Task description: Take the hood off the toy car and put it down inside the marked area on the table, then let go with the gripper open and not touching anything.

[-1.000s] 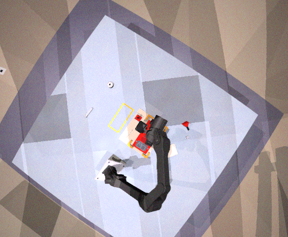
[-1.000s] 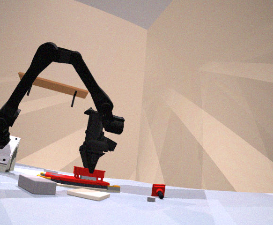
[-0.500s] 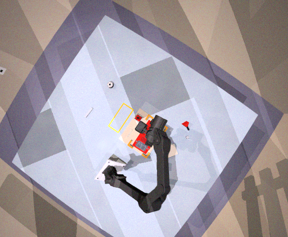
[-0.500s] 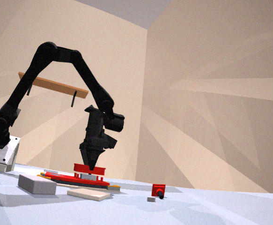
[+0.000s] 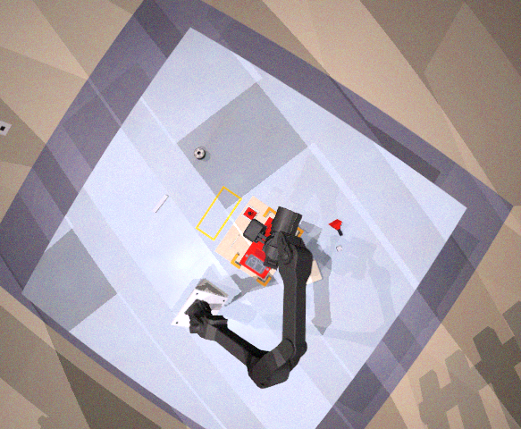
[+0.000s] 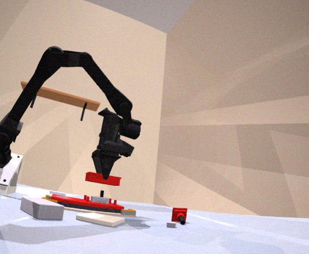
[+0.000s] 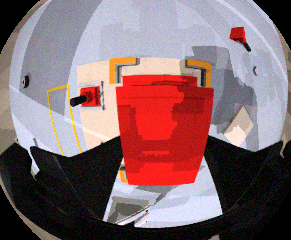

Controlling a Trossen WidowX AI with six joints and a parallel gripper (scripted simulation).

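The red hood (image 6: 93, 177) (image 7: 165, 125) is held in the air above the toy car, apart from it. My gripper (image 6: 105, 176) is shut on the hood, with its black fingers on both sides of it in the wrist view. The toy car (image 5: 254, 260) (image 6: 74, 201) sits among orange corner brackets on a wooden board, with red posts and a grey block standing up from its body. The marked area, a yellow rectangle outline (image 5: 210, 206) (image 7: 58, 88), lies on the table just beside the board. In the top view the arm hides the hood's grip and part of the car.
A red part with a black handle (image 5: 250, 213) (image 7: 90, 97) stands on the board near the outline. Another red part (image 5: 335, 224) (image 6: 179, 214) (image 7: 237, 34) lies beyond the board's other side. A grey block (image 6: 41, 209), a pale slab (image 6: 100, 219) and a metal ring (image 5: 199, 153) lie around.
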